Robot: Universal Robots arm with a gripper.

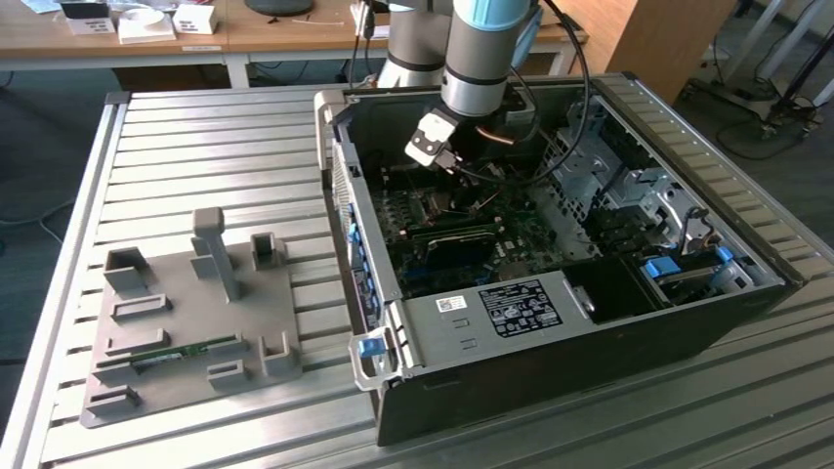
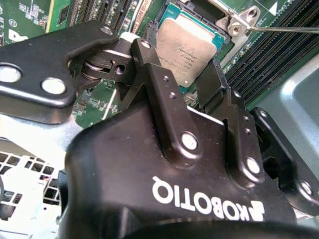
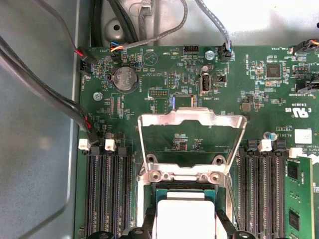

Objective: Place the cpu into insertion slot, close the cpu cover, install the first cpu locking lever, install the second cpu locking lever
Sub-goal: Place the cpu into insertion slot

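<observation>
Two memory banks [image 3: 107, 194] flank the cpu [image 3: 182, 216] and open cpu cover [image 3: 192, 116].

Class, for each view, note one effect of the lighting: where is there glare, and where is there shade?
First wrist view: the cpu glares almost white; the open cpu cover gleams along its frame. Second wrist view: the gripper looms dark before the lit motherboard. Exterior view: the computer case is shaded inside.

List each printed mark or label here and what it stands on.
Brand lettering, white, not repeated here: on the gripper.
Fine print, too faint to read: on the cpu.
White markings, too small to read: on the motherboard.
Sticker, print too small to read: on the computer case.
</observation>
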